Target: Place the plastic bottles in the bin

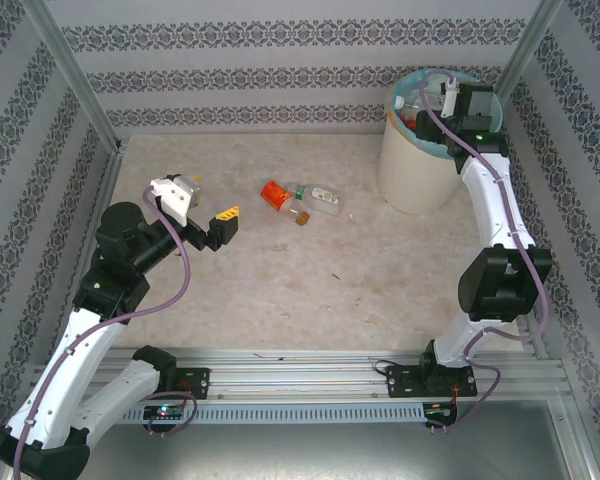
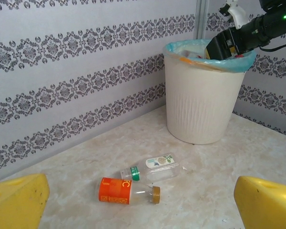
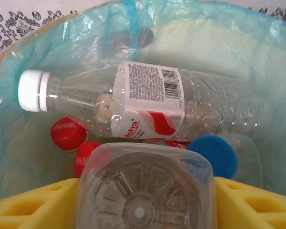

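Note:
Two bottles lie on the table: an orange-labelled one with a gold cap [image 1: 278, 196] [image 2: 127, 190] and a clear one with a green band [image 1: 320, 196] [image 2: 151, 168]. The cream bin [image 1: 420, 160] [image 2: 204, 95] with a teal liner stands at the back right. My right gripper [image 1: 442, 100] hovers over the bin's mouth, opening to release a clear square-bottomed bottle [image 3: 145, 188], base towards the camera. Below it in the bin lies a clear bottle with a white cap [image 3: 133, 102] among red [image 3: 66, 133] and blue [image 3: 214, 155] caps. My left gripper [image 1: 212, 222] is open, short of the two bottles.
Patterned walls with metal frame posts enclose the table on three sides. The bin stands close to the back right corner. A metal rail runs along the near edge by the arm bases. Bare marbled tabletop lies between the left gripper and the bottles.

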Tool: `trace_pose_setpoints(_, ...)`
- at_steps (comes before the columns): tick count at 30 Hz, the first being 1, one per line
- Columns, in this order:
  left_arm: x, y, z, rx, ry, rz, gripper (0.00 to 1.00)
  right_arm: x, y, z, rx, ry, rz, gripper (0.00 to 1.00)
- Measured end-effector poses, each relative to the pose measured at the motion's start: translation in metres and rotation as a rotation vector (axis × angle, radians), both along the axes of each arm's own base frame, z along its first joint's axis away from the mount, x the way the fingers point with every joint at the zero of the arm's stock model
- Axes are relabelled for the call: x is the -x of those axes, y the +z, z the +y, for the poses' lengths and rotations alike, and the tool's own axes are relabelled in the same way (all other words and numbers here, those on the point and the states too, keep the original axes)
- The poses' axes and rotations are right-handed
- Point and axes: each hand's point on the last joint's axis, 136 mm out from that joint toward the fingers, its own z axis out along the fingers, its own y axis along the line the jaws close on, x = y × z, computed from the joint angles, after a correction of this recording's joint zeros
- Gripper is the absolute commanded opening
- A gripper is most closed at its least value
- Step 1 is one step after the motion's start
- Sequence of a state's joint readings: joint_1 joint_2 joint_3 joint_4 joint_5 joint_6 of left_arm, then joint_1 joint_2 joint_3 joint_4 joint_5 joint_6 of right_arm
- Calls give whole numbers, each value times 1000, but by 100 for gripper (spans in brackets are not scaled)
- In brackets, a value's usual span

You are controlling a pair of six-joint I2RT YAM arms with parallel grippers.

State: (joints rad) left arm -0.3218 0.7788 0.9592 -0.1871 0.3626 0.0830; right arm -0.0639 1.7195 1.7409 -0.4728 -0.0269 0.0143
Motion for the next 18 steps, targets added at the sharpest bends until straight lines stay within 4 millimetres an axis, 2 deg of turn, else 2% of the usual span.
trace_pose_setpoints(2, 0, 0, 0, 4, 1, 3, 100, 6, 7, 5, -32, 10, -2, 73)
trace_pose_setpoints(4, 0, 0, 0, 7, 1, 5, 100, 12, 24, 9, -58, 18, -30, 73)
trace_pose_setpoints(6, 0, 0, 0, 9, 1, 6, 100, 17, 52, 13, -76, 29, -87, 71)
trace_pose_setpoints(8, 0, 0, 0, 10, 1, 8, 100, 24, 74, 15, -84, 37, -136, 62)
trace_pose_setpoints(10, -1, -1, 0, 10, 0, 9, 100, 31, 87, 17, -86, 41, -167, 53)
trace_pose_setpoints(13, -1, -1, 0, 9, 0, 10, 100, 32, 89, 17, -85, 42, -171, 47)
trace_pose_setpoints(18, -1, -2, 0, 7, 2, 15, 100, 26, 53, 18, -102, 44, -89, 44)
